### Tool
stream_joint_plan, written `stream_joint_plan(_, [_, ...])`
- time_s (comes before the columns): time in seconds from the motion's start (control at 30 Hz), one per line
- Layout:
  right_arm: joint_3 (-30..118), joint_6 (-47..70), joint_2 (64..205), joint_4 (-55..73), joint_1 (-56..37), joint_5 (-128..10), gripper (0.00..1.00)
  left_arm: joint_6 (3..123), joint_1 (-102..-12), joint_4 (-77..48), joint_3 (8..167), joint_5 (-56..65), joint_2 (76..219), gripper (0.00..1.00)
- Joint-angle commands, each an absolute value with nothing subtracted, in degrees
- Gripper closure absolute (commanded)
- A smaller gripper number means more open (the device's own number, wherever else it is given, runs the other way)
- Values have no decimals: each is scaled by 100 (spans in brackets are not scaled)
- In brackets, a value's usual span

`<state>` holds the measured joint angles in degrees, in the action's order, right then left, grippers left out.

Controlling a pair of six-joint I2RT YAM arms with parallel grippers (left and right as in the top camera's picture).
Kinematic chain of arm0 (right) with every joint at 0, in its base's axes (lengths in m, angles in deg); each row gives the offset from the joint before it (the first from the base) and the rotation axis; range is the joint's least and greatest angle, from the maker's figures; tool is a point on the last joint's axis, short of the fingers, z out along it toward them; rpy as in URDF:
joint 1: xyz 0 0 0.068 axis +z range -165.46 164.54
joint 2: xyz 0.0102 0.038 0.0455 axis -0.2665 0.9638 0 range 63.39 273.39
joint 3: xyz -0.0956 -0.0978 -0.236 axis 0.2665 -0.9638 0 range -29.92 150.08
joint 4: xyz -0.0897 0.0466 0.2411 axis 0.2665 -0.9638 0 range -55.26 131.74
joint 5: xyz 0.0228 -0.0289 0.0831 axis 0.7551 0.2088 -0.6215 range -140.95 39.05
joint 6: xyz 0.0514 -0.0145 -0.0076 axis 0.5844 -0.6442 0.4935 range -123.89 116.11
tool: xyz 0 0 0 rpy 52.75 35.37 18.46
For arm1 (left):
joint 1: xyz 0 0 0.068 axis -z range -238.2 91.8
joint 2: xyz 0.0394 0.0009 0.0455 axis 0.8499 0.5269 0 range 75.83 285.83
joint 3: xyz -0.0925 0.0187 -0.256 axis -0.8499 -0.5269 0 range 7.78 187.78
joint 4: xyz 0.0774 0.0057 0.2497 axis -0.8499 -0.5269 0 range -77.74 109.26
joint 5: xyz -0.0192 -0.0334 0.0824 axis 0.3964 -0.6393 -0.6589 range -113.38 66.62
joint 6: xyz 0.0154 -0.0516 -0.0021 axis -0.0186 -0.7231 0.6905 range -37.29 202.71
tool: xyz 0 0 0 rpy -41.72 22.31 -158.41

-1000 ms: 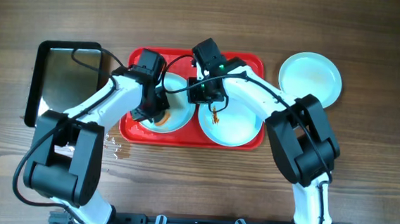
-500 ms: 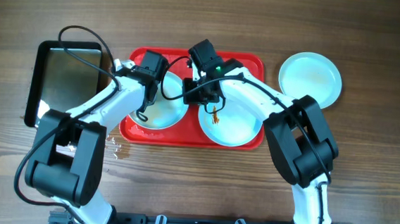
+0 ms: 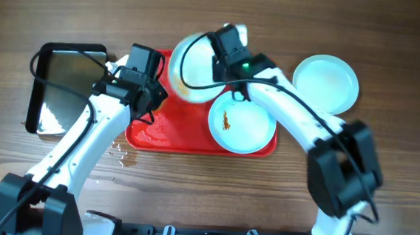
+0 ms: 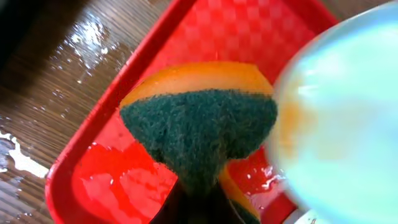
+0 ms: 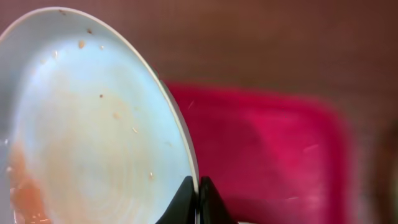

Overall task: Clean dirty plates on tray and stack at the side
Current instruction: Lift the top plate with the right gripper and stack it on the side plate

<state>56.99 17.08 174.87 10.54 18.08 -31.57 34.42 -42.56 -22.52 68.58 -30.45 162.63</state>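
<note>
My right gripper (image 3: 216, 56) is shut on the rim of a pale bluish-white plate (image 3: 193, 66) and holds it tilted above the back of the red tray (image 3: 166, 135); the right wrist view shows the jaws (image 5: 198, 194) pinching that plate (image 5: 93, 130), which has an orange smear at its lower left. My left gripper (image 3: 149, 102) is shut on a green-and-orange sponge (image 4: 202, 121) over the tray's wet left part (image 4: 112, 180), next to the lifted plate (image 4: 342, 118). A second plate (image 3: 243, 125) with a brown-orange smear lies in the tray. A third plate (image 3: 326, 83) lies on the table at the right.
A black-rimmed shiny metal tray (image 3: 64, 85) lies at the left of the red tray. Water drops (image 3: 118, 154) lie on the wooden table by the red tray's front left corner.
My right gripper has lifted the left plate off the tray and tilted it up toward the back. My left gripper has drawn back to the left with the sponge.
</note>
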Motion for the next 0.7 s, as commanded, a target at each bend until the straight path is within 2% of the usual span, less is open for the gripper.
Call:
stream_joint_plan(0.0, [5756,257,16875,1087,1815,-1343,96,3621,-4267,-2250,6875,-2794,16403,96])
stream_joint_plan(0.13, [5756,-615,16777,1113,2068,97,96,3619,-4267,-2208,6875,-2794,16403,95])
stream_joint_plan(0.3, [5756,-1264,16781,1384,2571,690,96,3619,-4267,-2175,6875,-2794,16403,94])
stream_joint_plan(0.33, [5756,-1413,16781,1530,2639,1142,96,3619,-4267,-2175,6875,-2794,16403,94])
stream_joint_plan(0.37, [5756,-1445,16781,1714,2672,1695,96,3619,-4267,-2175,6875,-2794,16403,94])
stream_joint_plan(0.5, [5750,-1913,16786,1932,2665,2156,96,3619,-4267,-2167,6875,-2794,16403,93])
stream_joint_plan(0.53, [5750,-1675,16786,2081,2630,2434,96,3621,-4267,-2169,6875,-2794,16403,94])
stream_joint_plan(0.63, [5699,-1931,16801,1832,2632,1046,96,3621,-4267,-2164,6875,-2794,16403,96])
stream_joint_plan(0.67, [5673,-1880,16801,1694,2630,1310,96,3621,-4267,-2169,6875,-2794,16403,96])
